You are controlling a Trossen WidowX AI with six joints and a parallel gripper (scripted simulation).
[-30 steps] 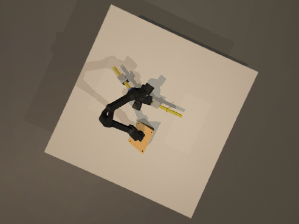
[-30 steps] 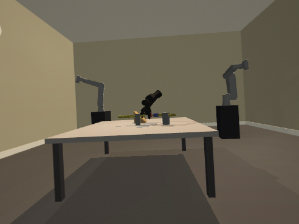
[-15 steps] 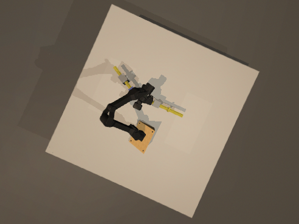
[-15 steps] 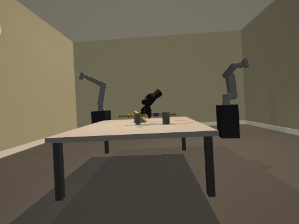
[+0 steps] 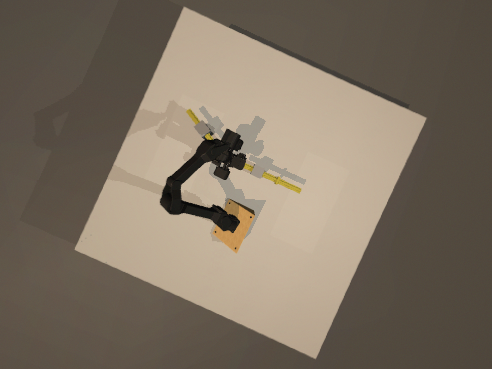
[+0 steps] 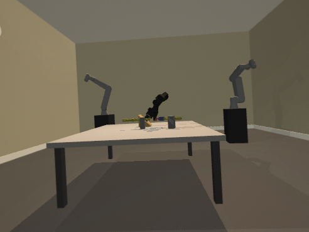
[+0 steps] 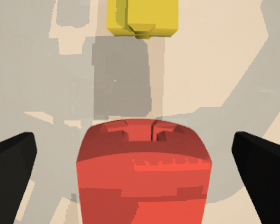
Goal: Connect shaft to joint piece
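Observation:
The red joint piece (image 7: 144, 175) (image 6: 156, 119) fills the lower middle of the wrist view. Its front edge faces the square yellow end of the second shaft (image 7: 145, 17) (image 5: 290, 185) (image 6: 128, 120), roughly in line, with a gap between them. The first shaft (image 5: 193, 117) (image 6: 177, 118) runs through its grey block (image 5: 202, 128) (image 6: 171, 122). The second shaft lies through the other grey block (image 5: 257, 170) (image 6: 142, 122). My gripper (image 7: 135, 143) is wide open, its fingers standing apart on both sides of the red piece with gaps. The arm hides the joint in the top view.
The arm stands on an orange base plate (image 5: 239, 237) on the pale table (image 5: 350, 125). The arm's elbow (image 5: 172, 200) bends out to the left in the top view. Two grey arms on black stands (image 6: 104, 119) (image 6: 235, 126) are beyond the table.

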